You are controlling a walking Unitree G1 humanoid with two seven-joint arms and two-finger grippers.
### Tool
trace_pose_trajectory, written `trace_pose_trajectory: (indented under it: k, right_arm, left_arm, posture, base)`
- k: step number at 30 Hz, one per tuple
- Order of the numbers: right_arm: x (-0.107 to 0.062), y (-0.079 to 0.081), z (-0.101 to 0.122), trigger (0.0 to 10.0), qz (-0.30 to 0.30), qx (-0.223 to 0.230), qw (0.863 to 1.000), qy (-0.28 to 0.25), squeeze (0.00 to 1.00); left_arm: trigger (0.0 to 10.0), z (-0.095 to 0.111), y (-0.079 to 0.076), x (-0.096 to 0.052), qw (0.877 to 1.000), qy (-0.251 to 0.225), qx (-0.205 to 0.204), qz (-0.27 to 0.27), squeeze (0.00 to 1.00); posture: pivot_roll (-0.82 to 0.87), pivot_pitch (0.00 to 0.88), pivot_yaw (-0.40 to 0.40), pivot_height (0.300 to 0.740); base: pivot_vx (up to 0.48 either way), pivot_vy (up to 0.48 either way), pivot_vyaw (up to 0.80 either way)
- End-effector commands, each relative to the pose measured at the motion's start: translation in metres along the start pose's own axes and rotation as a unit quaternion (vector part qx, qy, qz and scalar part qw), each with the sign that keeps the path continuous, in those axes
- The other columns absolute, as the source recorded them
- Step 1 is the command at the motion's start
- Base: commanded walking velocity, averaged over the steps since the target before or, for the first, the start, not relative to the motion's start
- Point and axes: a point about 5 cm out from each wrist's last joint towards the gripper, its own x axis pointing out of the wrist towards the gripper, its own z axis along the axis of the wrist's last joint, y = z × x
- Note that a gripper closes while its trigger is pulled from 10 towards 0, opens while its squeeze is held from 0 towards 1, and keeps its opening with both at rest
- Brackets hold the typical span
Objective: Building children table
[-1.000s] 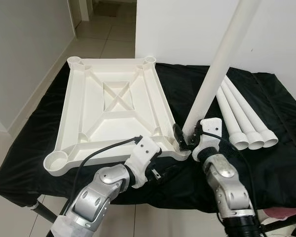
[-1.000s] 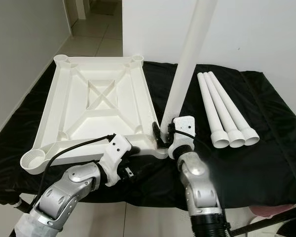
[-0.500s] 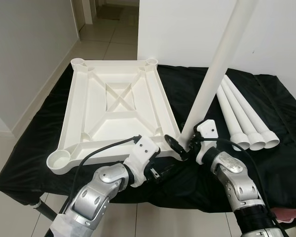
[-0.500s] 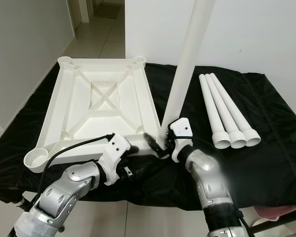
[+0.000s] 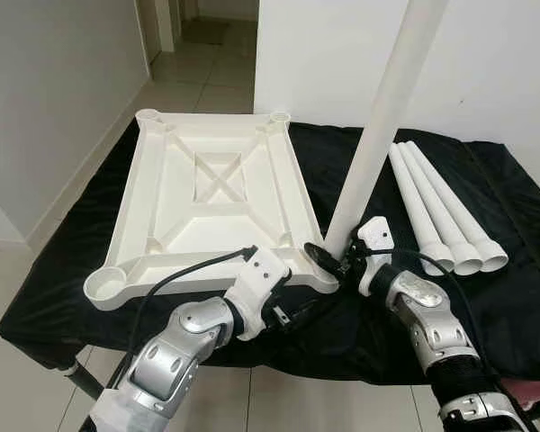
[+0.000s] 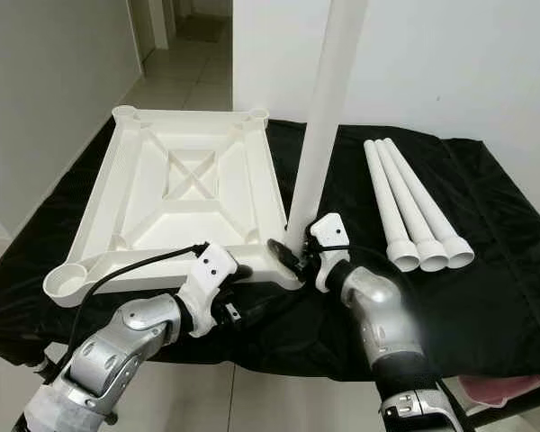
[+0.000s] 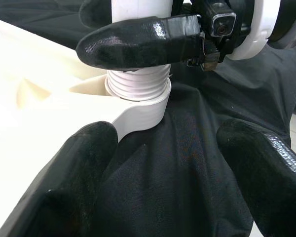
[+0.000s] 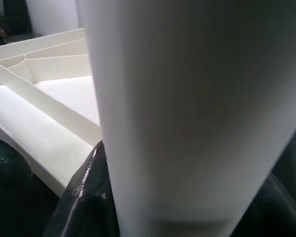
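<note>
**Right wrist rolled, leg nearer upright**

Rolled since a second ago: right gripper (image 5: 335,258), fingers now lying flatter, one black finger (image 7: 143,42) stretched across the base of the tall white leg (image 5: 378,135). Closed around that leg just above its threaded end, seated in the near right corner socket of the upturned white tabletop (image 5: 211,202). Leaning less than before, close to vertical. Parked just below the same corner: left gripper (image 5: 292,315), fingers (image 7: 84,163) spread wide over black cloth (image 5: 522,270), holding nothing. Lying side by side well right of the tabletop: three spare legs (image 5: 441,216).
</note>
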Motion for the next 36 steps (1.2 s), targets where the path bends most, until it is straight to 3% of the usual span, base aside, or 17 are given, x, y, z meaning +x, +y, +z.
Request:
trace_pose_trajectory:
  k: [1, 12, 17, 28, 31, 32, 36]
  right_arm:
    - [-0.003, -0.002, -0.004, 10.0, -0.011, 0.002, 1.0, 0.01, 0.0]
    - [-0.007, 0.009, -0.008, 10.0, -0.067, 0.048, 0.997, 0.005, 0.0]
    - [-0.006, 0.014, -0.01, 10.0, -0.085, 0.13, 0.988, -0.008, 0.0]
    - [-0.003, 0.016, -0.003, 10.0, -0.101, 0.085, 0.991, -0.003, 0.0]
    - [0.0, 0.021, -0.003, 10.0, -0.153, 0.093, 0.984, 0.009, 0.0]
    - [0.001, 0.023, -0.006, 10.0, -0.195, 0.108, 0.975, 0.02, 0.0]
    - [0.003, 0.029, -0.011, 10.0, -0.244, 0.117, 0.962, 0.038, 0.0]
  left_arm:
    - [10.0, -0.003, -0.003, 0.002, 1.0, 0.005, 0.001, -0.005, 0.0]
    - [10.0, -0.005, -0.005, -0.001, 1.0, 0.01, -0.005, -0.007, 0.0]
    - [10.0, -0.005, -0.006, -0.002, 1.0, 0.011, -0.008, -0.008, 0.0]
    - [10.0, -0.003, 0.003, -0.004, 1.0, 0.011, -0.002, 0.005, 0.0]
    - [10.0, -0.004, 0.006, -0.007, 1.0, 0.011, -0.006, 0.017, 0.0]
    - [10.0, -0.005, 0.007, -0.007, 1.0, 0.011, -0.006, 0.024, 0.0]
    - [10.0, -0.004, 0.01, -0.007, 0.999, 0.009, -0.006, 0.032, 0.0]
  posture:
    - [0.01, 0.01, -0.045, 0.74]
    - [0.01, 0.032, -0.042, 0.74]
    - [0.0, 0.045, -0.025, 0.74]
    - [0.0, 0.056, -0.028, 0.74]
    - [0.01, 0.058, -0.04, 0.74]
    - [0.01, 0.057, -0.047, 0.74]
    - [0.02, 0.06, -0.053, 0.74]
  base:
    - [0.0, 0.0, 0.0]
    - [0.0, 0.0, 0.0]
    - [0.0, 0.0, 0.0]
    - [0.0, 0.0, 0.0]
    - [0.0, 0.0, 0.0]
    - [0.0, 0.0, 0.0]
    - [0.0, 0.0, 0.0]
